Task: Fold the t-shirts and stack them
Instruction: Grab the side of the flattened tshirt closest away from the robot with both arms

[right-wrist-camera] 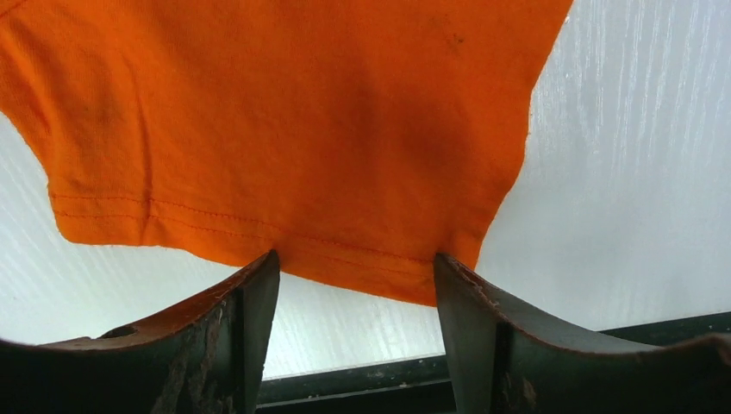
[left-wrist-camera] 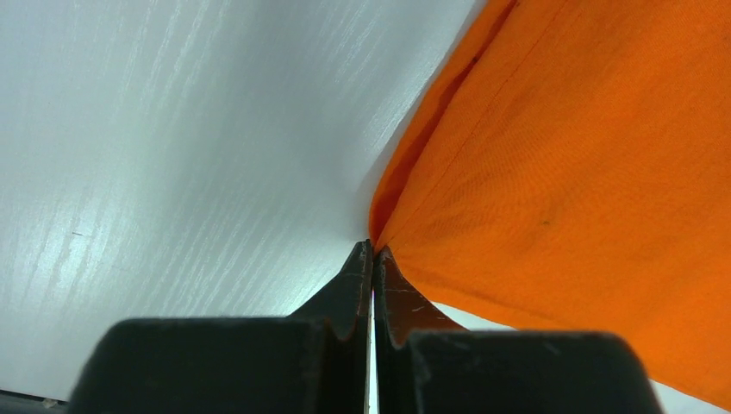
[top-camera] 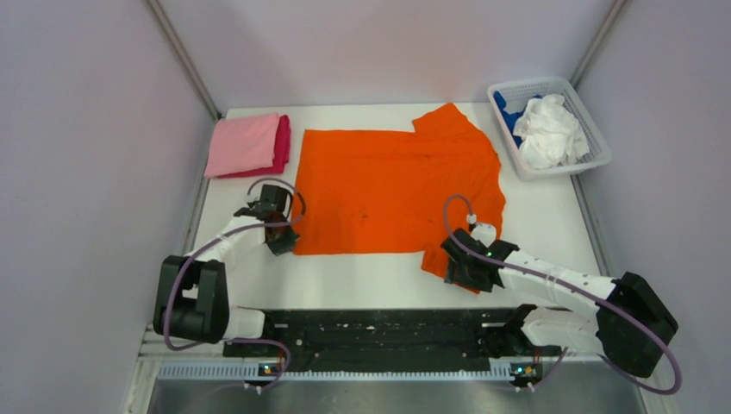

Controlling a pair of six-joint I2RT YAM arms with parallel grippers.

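The bright orange t-shirt [top-camera: 392,185] lies spread flat in the middle of the white table. My left gripper [top-camera: 283,241] is at its near left corner. In the left wrist view the jaws [left-wrist-camera: 372,250] are shut, and the orange cloth [left-wrist-camera: 560,172] is drawn up in creases to their tips. My right gripper [top-camera: 452,260] is at the near right sleeve. In the right wrist view it [right-wrist-camera: 355,263] is open, with the sleeve hem [right-wrist-camera: 345,172] between the fingertips [right-wrist-camera: 267,276]. A folded light pink t-shirt [top-camera: 244,144] lies on a magenta one [top-camera: 283,142] at the back left.
A white mesh basket [top-camera: 595,160] at the back right holds a crumpled white t-shirt [top-camera: 549,131] and a blue one [top-camera: 505,109]. Pale walls close in the left, back and right. The black rail [top-camera: 379,332] runs along the near edge.
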